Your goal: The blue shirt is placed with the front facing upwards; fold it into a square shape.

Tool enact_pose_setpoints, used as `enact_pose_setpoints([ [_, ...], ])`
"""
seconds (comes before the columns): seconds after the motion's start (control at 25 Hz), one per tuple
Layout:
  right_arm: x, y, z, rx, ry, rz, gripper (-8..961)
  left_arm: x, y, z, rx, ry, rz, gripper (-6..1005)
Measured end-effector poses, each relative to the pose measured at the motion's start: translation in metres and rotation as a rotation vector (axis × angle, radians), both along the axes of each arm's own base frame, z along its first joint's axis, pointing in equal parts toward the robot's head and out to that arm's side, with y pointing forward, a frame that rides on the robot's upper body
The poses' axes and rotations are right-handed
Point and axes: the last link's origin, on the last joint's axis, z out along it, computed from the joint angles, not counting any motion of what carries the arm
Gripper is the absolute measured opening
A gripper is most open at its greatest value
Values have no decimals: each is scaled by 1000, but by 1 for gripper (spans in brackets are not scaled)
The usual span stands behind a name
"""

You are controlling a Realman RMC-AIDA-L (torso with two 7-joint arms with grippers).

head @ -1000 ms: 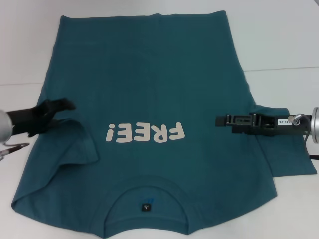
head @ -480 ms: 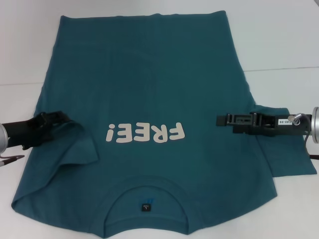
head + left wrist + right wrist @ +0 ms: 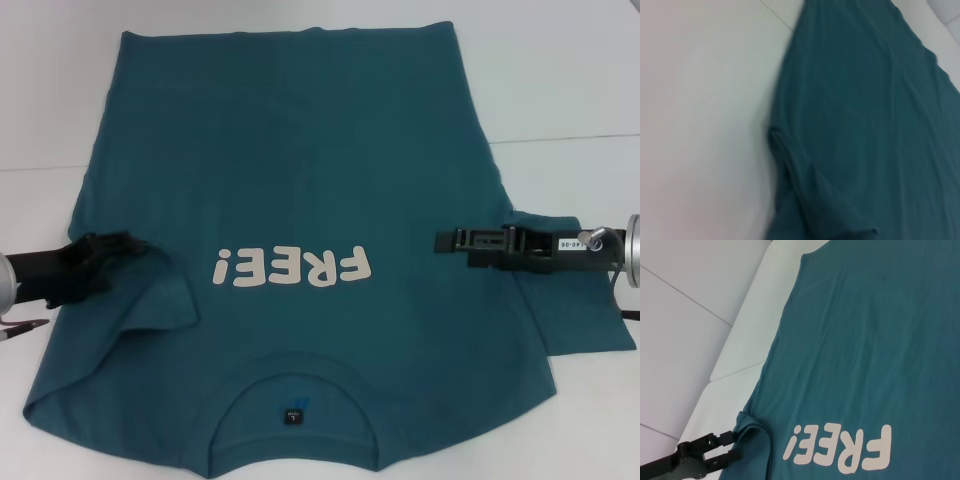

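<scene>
The blue shirt [image 3: 300, 200] lies front up across the white counter [image 3: 560, 80], collar nearest the robot. The left claw [image 3: 128, 247] pinches the folded-in left sleeve, likely tucking it inward. The right claw [image 3: 445, 241] hovers above the right sleeve seam; its opening cannot be told.

The blue shirt [image 3: 300, 200] collar edge is cut off below.

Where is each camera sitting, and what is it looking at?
Head view: up on the robot's head, looking down at the blue shirt on the white table; left claw and right claw both show.
Left wrist view: on the left arm, looking along the shirt's side; no robot parts show.
Right wrist view: on the right arm, looking across at the left claw.
Shared: head and right wrist views both show the FREE! lettering.
</scene>
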Motion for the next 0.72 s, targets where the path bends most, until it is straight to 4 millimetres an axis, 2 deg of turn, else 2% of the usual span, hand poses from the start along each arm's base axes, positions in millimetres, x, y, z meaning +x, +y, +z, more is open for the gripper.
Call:
enact_pose_setpoints([
  [0.36,1,0,0,2,-1,-3,909,-2,12,-1,63,59,32,765],
  [0.72,1,-1,0,2,-1,-4,909,24,29,-8,80,55,-16,765],
])
